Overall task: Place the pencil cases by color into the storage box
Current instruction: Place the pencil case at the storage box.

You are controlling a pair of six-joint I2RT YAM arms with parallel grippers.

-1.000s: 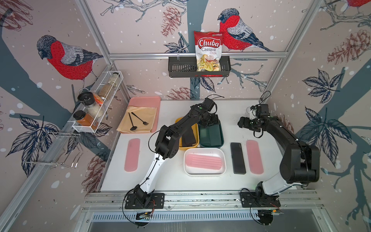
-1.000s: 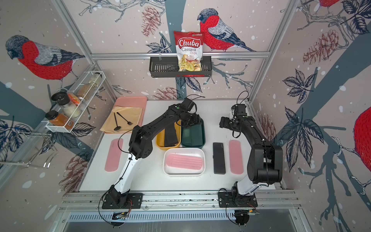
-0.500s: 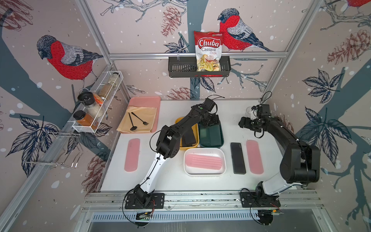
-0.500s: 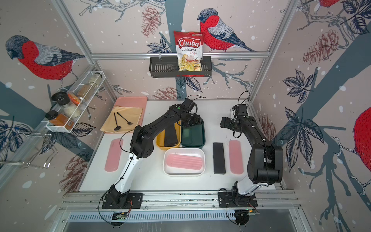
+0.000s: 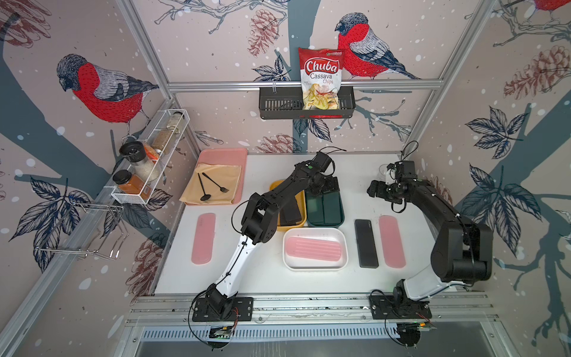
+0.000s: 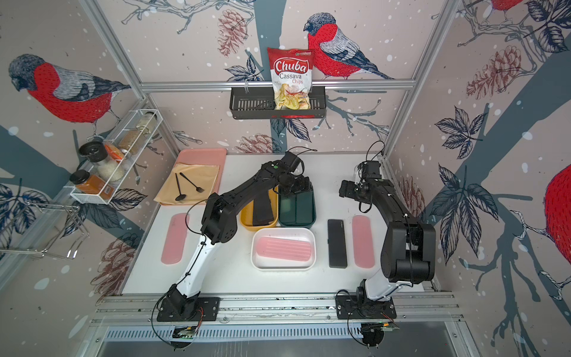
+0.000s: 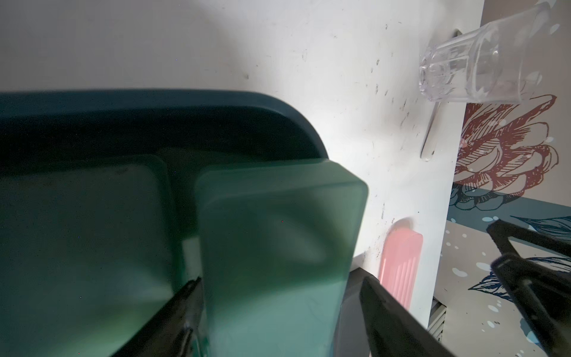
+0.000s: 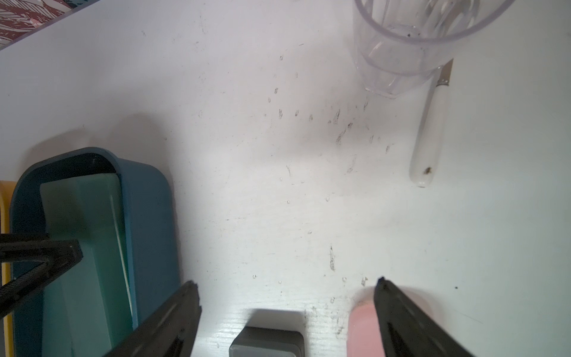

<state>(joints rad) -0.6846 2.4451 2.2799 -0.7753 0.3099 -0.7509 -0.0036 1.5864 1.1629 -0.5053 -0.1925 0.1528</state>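
At 9 o'clock on the counter (image 5: 268,278) a loose pink case (image 5: 203,238) lies unsorted. In the middle, the yellow tub (image 5: 293,228) has one stored black case (image 5: 290,213) in it. Just beside it at 3 o'clock, the green tub (image 5: 324,225) holds two green cases (image 5: 315,205). The left jaws hang over its 12 o'clock end, parted either side of the second green case (image 7: 278,247). One jaw is close against its edge and the other is clear of it, so I judge the grip is off. That case's end seems to ride up at the tub's corner rather than lie flat.

At 6 o'clock from those tubs, the white tub (image 5: 315,266) has one stored pink case (image 5: 312,248). To its 3 o'clock a loose black case (image 5: 366,243) and then a last pink case (image 5: 391,241) lie side by side, just apart. The right jaws stand wide apart and empty, above the counter at 12 o'clock from that pair.

By my count four cases are filed and three remain: two pink, one black.
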